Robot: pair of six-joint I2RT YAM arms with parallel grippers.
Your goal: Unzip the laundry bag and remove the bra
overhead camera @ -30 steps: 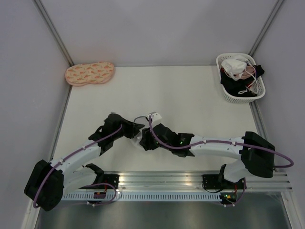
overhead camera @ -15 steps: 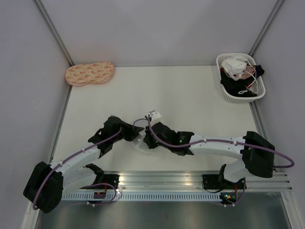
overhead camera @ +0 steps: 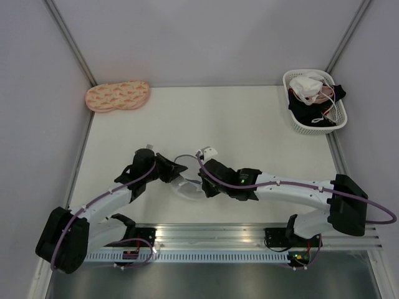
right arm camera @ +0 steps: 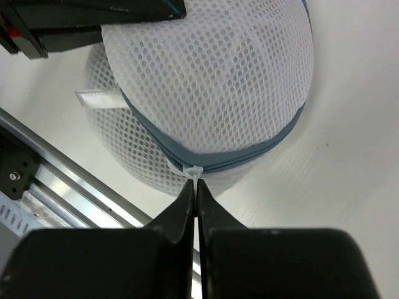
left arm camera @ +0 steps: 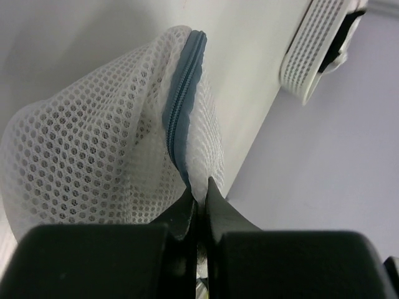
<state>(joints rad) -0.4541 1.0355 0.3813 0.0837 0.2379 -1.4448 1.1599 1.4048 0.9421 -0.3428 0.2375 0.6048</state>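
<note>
Tabletop [overhead camera: 249, 124]: laundry bag [overhead camera: 189, 187] central, basket [overhead camera: 312, 128] back right, pad [overhead camera: 117, 96] back left

1. A domed white mesh bag [right arm camera: 212, 68] sits on the white surface [right arm camera: 336, 156], with a blue-grey zip [right arm camera: 274, 145] ringing it.
2. The right jaws are pinched together on the small white zip pull [right arm camera: 194, 169].
3. A ribbon tab [right arm camera: 98, 98] sticks out at the left, and a metal rail [right arm camera: 37, 187] lies below.
</note>
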